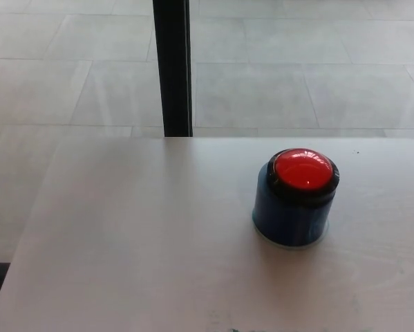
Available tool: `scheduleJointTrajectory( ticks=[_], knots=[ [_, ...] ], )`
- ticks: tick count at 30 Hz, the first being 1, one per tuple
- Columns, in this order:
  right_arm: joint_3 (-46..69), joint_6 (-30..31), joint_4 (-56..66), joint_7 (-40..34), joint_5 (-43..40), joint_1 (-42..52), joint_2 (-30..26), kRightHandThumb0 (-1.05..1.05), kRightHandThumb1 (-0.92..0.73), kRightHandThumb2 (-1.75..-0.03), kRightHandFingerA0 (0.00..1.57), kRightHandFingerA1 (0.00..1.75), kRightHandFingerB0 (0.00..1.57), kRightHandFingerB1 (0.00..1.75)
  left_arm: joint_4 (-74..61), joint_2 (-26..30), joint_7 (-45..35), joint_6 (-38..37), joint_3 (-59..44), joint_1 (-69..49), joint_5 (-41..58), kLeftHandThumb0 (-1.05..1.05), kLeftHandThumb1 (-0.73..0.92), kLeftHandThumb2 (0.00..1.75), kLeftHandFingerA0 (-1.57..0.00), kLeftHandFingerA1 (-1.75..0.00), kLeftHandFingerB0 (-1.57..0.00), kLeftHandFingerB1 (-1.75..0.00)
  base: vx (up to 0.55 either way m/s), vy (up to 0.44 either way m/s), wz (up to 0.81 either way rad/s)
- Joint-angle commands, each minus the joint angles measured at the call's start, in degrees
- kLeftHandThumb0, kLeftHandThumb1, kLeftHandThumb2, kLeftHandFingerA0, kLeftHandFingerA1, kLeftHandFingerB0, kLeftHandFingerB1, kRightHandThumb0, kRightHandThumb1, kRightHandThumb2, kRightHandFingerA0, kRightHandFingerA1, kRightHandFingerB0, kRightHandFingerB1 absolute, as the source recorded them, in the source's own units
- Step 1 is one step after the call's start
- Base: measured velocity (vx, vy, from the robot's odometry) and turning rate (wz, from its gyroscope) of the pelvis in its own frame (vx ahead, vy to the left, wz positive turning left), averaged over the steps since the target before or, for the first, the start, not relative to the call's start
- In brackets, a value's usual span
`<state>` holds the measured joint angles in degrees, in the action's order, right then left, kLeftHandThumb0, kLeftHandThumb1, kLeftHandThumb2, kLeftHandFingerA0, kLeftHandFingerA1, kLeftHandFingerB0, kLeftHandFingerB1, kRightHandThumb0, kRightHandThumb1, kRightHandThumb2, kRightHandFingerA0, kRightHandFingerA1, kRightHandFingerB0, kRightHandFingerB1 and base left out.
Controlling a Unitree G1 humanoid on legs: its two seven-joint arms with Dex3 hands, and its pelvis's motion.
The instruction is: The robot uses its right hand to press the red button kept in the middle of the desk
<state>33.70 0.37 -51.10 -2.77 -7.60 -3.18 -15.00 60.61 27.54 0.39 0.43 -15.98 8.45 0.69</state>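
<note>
- The red button (303,170) is sitting on its blue base (289,214), standing upright on the pale desk (137,249).
- Neither hand is showing, so their state and the button's place relative to them cannot be told.
- A black post (172,66) is rising beyond the desk's far edge.
- Risk: an off-centre press is likely to tip the base or slide it.

Pale desk (137,249) — red button (302,170) on blue base, right-center.
</note>
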Motion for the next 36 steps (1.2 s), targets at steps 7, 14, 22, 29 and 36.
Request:
scheduleJointTrajectory(
  ticks=[7,14,22,29,36],
  knots=[
    [24.8,-0.9,4.3,-10.9,-19.7,-9.7,-8.2,-0.65,-0.7,-0.75,0.61,0.95,0.21,0.84,8.4,7.3,1.2,2.6,-11.3,6.2,7.8,-0.57,0.92,1.23,-0.34,-0.88,-0.19,-0.75,0.0,0.0,0.0],
    [25.5,-3.9,4.5,-13.2,-15.7,-19.4,-15.9,-0.29,-0.2,-1.48,1.09,0.9,1.01,0.73,9.8,7.6,1.0,2.9,-12.3,6.8,7.2,-0.57,0.92,1.21,-0.36,-0.88,-0.18,-0.72,0.0,0.0,0.0],
    [16.9,0.4,16.9,-12.6,-13.3,-31.9,-19.3,-0.6,-0.21,-1.25,1.37,1.43,1.25,1.19,10.8,7.4,1.0,1.9,-12.9,6.4,7.7,-0.57,0.92,1.16,-0.34,-0.89,-0.17,-0.74,0.0,0.0,0.0],
    [4.6,7.3,30.0,-14.3,-11.0,-40.8,-17.8,-0.3,-0.27,-1.35,1.11,1.65,1.02,1.4,11.6,7.3,1.0,1.6,-12.8,6.8,8.0,-0.58,0.92,1.16,-0.37,-0.92,-0.17,-0.74,0.0,0.0,0.0],
    [-3.8,5.3,23.0,-4.6,-13.1,-51.4,-15.8,-0.1,-0.58,-1.18,0.95,1.75,0.82,1.53,11.0,7.2,1.1,1.9,-12.4,6.4,8.2,-0.6,0.92,1.21,-0.37,-0.9,-0.13,-0.71,0.0,0.0,0.0]
  ],
)
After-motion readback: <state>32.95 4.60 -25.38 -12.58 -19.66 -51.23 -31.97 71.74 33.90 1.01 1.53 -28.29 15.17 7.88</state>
